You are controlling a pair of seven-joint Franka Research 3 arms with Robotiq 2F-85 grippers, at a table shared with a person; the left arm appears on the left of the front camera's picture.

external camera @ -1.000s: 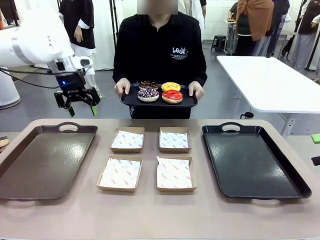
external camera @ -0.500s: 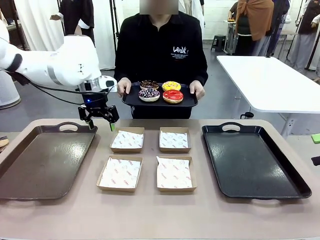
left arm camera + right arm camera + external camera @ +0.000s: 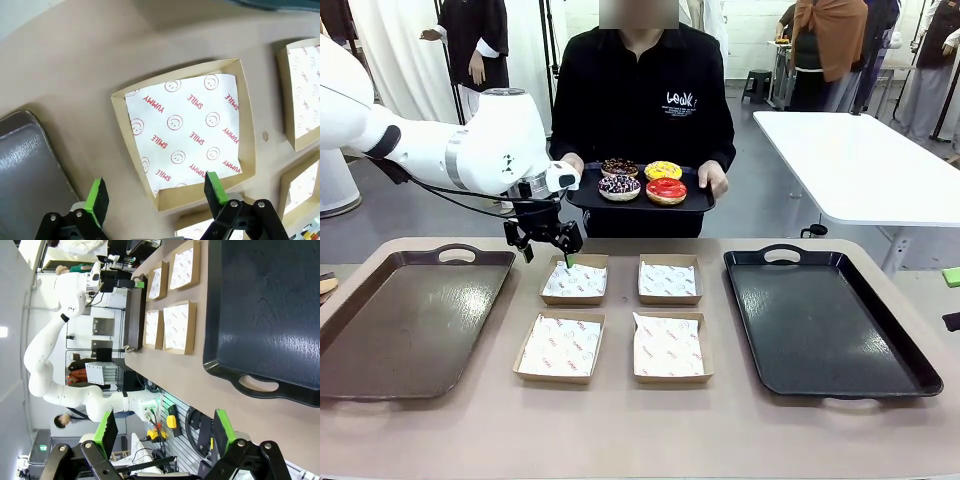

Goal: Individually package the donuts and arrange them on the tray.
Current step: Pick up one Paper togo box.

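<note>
A person at the far side holds a small black tray [image 3: 640,204] carrying several donuts: chocolate [image 3: 617,167], yellow [image 3: 663,170], purple with white sprinkles [image 3: 618,187] and red [image 3: 666,190]. My left gripper [image 3: 549,255] hangs open just above the far edge of the far-left cardboard box [image 3: 572,300], below and left of the person's tray. In the left wrist view its green pads [image 3: 97,200] straddle one edge of that paper-lined box [image 3: 120,115], nothing between them. My right gripper [image 3: 165,430] stands open and empty off the handle end of the black tray [image 3: 265,315].
Several paper-lined boxes sit mid-table, among them the near-left [image 3: 560,375] and far-right [image 3: 669,299] ones. A brown tray [image 3: 410,320] lies at the left, a black tray [image 3: 830,320] at the right. A white table [image 3: 860,160] stands behind on the right.
My left arm has swung right and down, from above the brown tray's far end to over the far-left box. Its jaws stayed open. The person's tray has barely moved.
</note>
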